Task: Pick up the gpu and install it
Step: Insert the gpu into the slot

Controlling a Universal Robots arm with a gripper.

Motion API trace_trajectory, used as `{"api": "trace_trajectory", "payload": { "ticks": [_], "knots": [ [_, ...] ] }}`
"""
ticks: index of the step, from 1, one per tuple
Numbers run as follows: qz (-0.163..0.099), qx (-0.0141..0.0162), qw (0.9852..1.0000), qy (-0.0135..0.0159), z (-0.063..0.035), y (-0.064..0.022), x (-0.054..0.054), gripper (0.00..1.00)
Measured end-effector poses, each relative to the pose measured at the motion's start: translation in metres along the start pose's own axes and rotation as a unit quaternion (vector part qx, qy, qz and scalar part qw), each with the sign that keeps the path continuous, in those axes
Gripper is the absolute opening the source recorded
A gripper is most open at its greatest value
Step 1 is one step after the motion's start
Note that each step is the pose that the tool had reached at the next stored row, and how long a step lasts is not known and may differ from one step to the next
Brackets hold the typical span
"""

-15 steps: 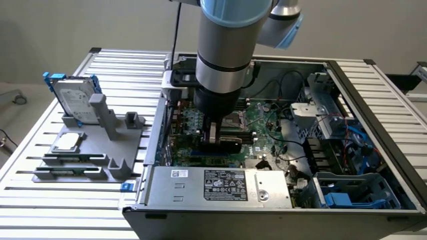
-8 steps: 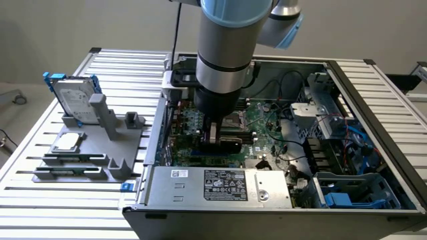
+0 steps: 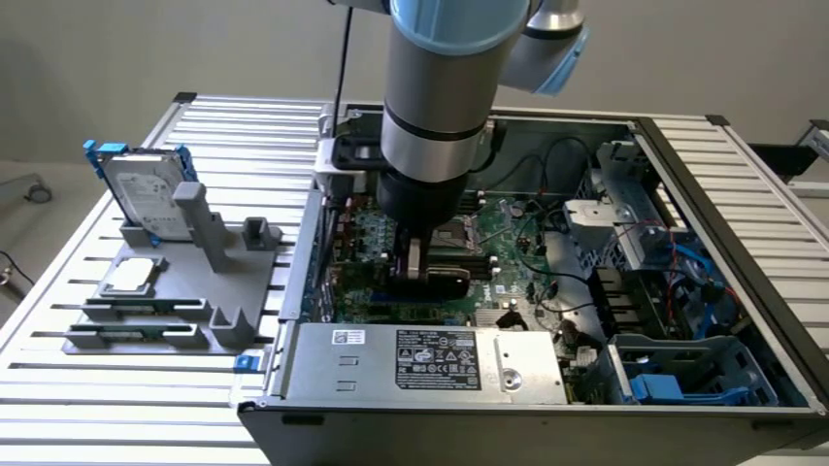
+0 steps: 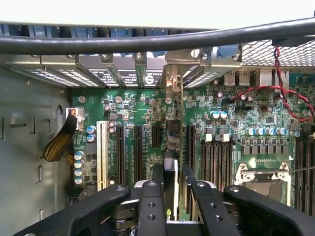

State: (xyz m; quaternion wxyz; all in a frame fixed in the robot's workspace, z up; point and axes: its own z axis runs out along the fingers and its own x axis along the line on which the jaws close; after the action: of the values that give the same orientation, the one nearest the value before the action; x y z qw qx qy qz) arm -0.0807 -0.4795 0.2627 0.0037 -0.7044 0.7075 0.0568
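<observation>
Open computer case (image 3: 518,437) on a slatted table (image 3: 78,388), with the arm (image 3: 441,116) reaching down over the motherboard (image 3: 518,233). The gripper (image 3: 417,267) is clenched on the gpu (image 3: 434,284), held edge-down over the expansion slots (image 4: 120,152).

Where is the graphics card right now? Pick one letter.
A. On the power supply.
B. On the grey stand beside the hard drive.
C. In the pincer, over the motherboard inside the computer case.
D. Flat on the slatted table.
C: the pincer grips the graphics card inside the computer case, over the motherboard.
</observation>
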Motion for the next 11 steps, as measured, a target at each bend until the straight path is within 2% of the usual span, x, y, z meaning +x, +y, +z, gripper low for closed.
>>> {"api": "trace_trajectory", "payload": {
  "ticks": [11],
  "knots": [
    [0.0, -0.0001, 1.0, -0.0001, 0.0024, -0.0006, 0.0003, 0.26]
  ]
}}
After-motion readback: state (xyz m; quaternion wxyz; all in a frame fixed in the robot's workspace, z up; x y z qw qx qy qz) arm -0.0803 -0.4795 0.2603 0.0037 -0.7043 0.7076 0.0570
